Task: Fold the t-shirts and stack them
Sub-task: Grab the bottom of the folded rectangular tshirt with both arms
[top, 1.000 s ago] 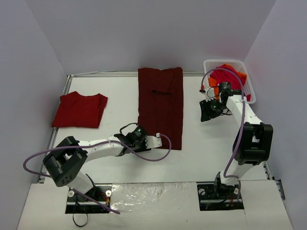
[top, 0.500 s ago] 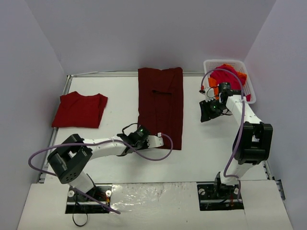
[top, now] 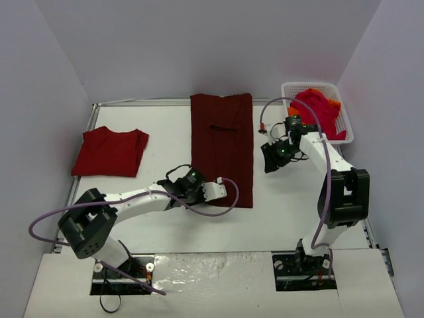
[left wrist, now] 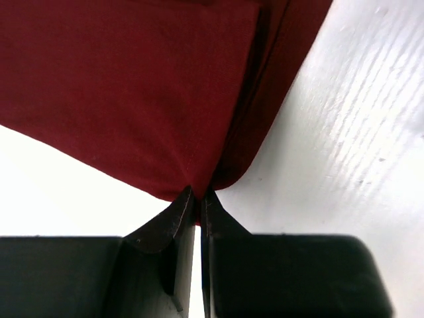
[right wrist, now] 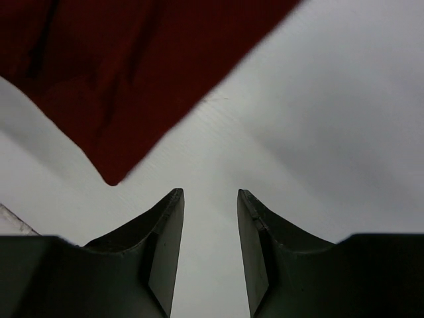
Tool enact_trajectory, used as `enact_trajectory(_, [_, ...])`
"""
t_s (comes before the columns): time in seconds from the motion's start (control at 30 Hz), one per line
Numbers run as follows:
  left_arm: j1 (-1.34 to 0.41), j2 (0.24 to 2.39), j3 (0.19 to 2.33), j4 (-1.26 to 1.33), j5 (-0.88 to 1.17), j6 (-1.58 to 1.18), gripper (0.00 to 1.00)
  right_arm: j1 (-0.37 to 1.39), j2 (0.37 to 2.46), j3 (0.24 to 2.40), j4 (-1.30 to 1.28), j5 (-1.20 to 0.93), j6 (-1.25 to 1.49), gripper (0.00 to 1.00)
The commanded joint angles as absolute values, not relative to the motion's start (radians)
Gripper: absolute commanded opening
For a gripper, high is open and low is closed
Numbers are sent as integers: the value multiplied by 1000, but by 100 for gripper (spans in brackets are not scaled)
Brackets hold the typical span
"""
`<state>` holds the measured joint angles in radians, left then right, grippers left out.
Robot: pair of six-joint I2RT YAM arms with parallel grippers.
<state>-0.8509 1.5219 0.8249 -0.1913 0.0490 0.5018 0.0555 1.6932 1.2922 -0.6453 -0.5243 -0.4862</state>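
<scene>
- Left gripper (top: 207, 192) (left wrist: 197, 193) has just closed. It was spread a second ago and is now pressed together, pinching a near corner of the maroon t-shirt (top: 222, 146) (left wrist: 132, 86).
- The left wrist view shows cloth caught between the fingertips. The folded edge runs up from the pinch, with bare tabletop (top: 291, 199) on both sides.
- Maroon t-shirt hasn't moved. It lies flat as a long strip mid-tabletop, running from the far edge toward the arms.
- Right gripper (top: 273, 156) (right wrist: 209, 193) has swung left, away from the basket (top: 311, 85), and now sits just beside the strip's right edge.
- Its jaws are spread with nothing between them. A dark red cloth corner (right wrist: 112, 132) shows ahead of them, not touching.
- Red t-shirt (top: 109, 152) sits folded at the left of the tabletop, unchanged.
- Crimson and orange shirts (top: 318, 106) are heaped in the basket.
- Judgement: grasp for the next fold is half set. The left side has its corner and the right still needs one before the near end can be lifted over. One shirt looks done, this one is mid-fold, and the basket pile is untouched.
</scene>
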Motion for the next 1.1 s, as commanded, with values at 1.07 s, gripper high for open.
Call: enact_trajectory(1.07, [-614,1692,1146,-499,566,377,2,373,1531,1009,-654,-577,-980,40])
